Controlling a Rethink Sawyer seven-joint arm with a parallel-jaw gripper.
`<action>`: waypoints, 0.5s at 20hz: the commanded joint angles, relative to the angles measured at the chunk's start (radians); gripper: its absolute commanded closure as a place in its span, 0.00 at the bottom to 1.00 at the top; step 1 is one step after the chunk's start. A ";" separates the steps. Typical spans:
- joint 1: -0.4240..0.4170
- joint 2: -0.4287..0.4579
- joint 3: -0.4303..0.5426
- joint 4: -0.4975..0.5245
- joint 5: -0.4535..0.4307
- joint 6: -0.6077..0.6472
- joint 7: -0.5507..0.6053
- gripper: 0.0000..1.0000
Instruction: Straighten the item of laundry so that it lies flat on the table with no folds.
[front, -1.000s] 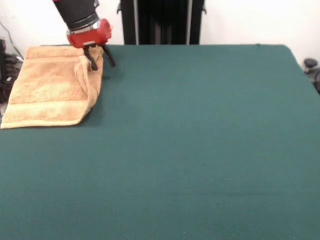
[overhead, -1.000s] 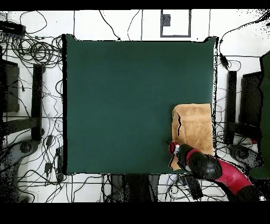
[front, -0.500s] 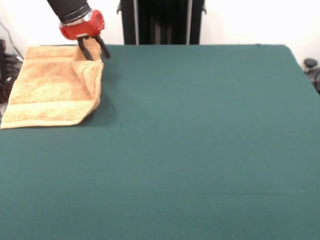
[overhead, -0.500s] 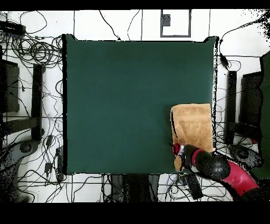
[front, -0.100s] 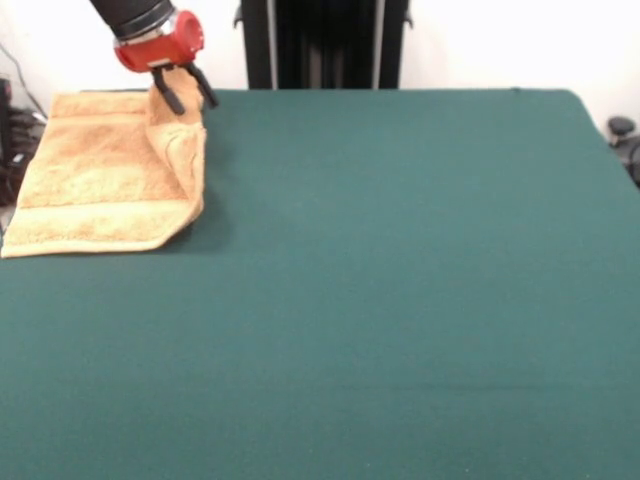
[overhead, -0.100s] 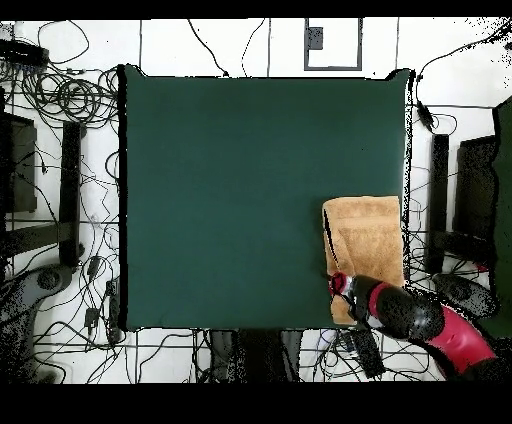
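Note:
The item of laundry (front, -0.100s: 95, 180), an orange-tan towel, lies at the far left corner of the green table (front, -0.100s: 400, 280). Its right edge is doubled over in a raised fold that climbs to my gripper (front, -0.100s: 193, 100). The gripper hangs over the towel's far right corner, and a pinch of the fold sits between its black fingers (front, -0.100s: 172, 96), lifted above the table's far edge. In the overhead view the towel (overhead, -0.100s: 368, 235) lies by the table's (overhead, -0.100s: 250, 180) right edge near the bottom, with the gripper (overhead, -0.100s: 338, 284) at its lower left corner.
The towel's left side hangs close to the table's left edge in the front view. Cables and stands (overhead, -0.100s: 60, 150) surround the table on the floor. A black column (front, -0.100s: 325, 45) stands behind the far edge.
The gripper has risen and drawn back toward the far edge, taking the towel's right-edge fold up with it. The rest of the towel has stayed put.

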 joint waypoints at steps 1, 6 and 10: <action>0.018 0.052 0.107 -0.024 0.059 0.123 -0.090 0.00; 0.006 0.055 0.118 -0.028 0.059 0.137 -0.095 0.00; -0.001 0.056 0.123 -0.028 0.057 0.143 -0.098 0.00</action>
